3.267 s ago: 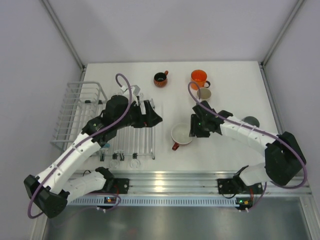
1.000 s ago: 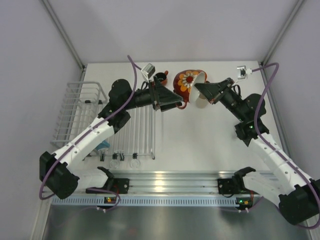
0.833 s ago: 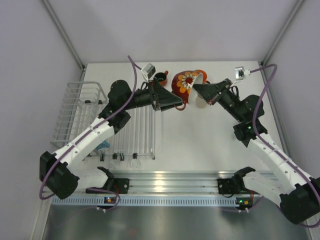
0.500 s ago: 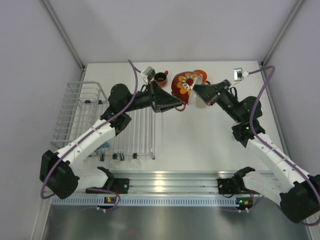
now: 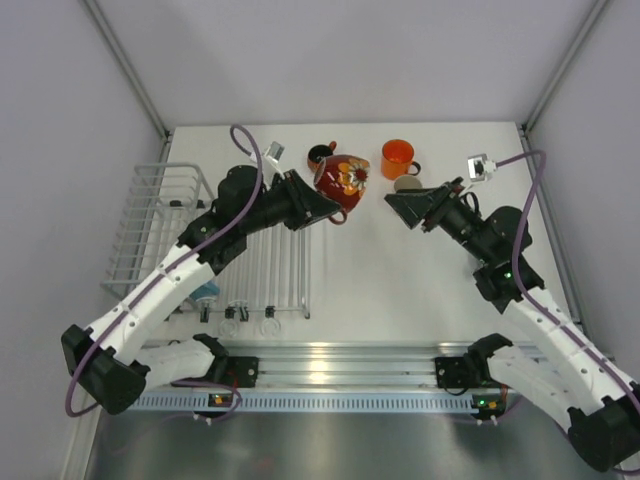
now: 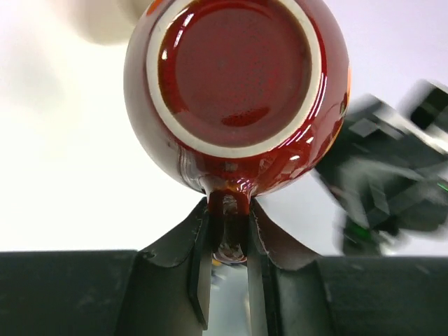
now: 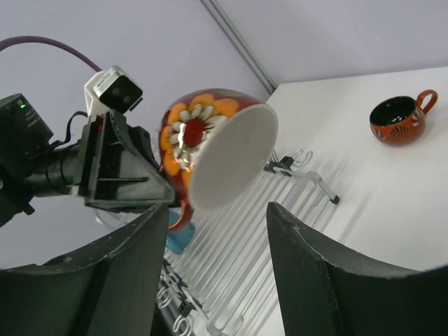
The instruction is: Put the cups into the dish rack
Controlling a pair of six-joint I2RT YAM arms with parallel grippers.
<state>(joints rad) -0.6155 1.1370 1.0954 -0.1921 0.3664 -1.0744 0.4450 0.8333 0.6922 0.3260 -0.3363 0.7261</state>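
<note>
My left gripper (image 5: 328,208) is shut on the handle of the wide red cup (image 5: 341,177) and holds it in the air beside the far end of the dish rack (image 5: 150,215). In the left wrist view the handle sits pinched between the fingers of the left gripper (image 6: 229,210), below the cup's base (image 6: 238,77). My right gripper (image 5: 392,204) is open and empty, a short way right of the cup. Through the right gripper (image 7: 218,210) I see the cup's white inside (image 7: 231,157). An orange cup (image 5: 398,157), a cream cup (image 5: 408,184) and a small dark red cup (image 5: 321,154) stand at the back.
The rack's low slatted section (image 5: 275,265) lies under and right of the left arm, its wires (image 7: 266,231) showing below the held cup. A small blue object (image 5: 205,293) sits by the rack's near edge. The small dark red cup (image 7: 399,119) stands on the white table (image 5: 400,280).
The right gripper has opened and let go of the wide red cup. The left gripper, shut on the handle, has carried the cup leftwards toward the rack.
</note>
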